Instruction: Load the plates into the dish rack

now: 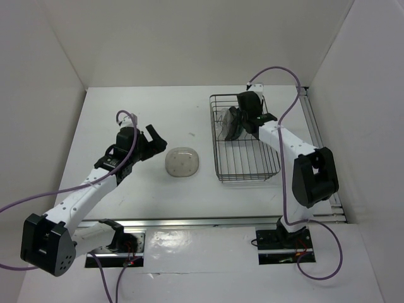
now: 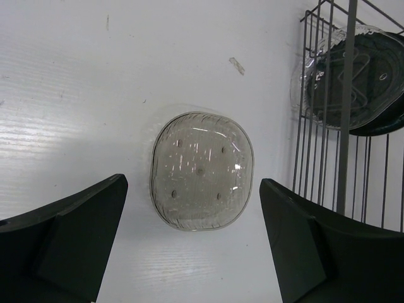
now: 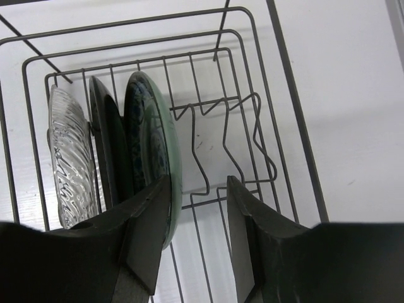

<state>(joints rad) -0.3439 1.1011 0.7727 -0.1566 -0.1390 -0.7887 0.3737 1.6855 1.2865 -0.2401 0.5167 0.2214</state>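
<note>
Bright, even light falls from overhead onto my white table (image 2: 63,95), which shows a streaky sheen at the left. Shadows are faint and soft. Small glints speckle the beige translucent squarish plate (image 2: 201,170). My dark fingers (image 2: 69,233), close to the lens, look slightly soft.

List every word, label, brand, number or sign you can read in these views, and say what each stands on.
None: no readable text shows in any view.
The beige plate on the table, and the clear plate, black plate and blue-green plate in the dish rack, bear no lettering.
</note>
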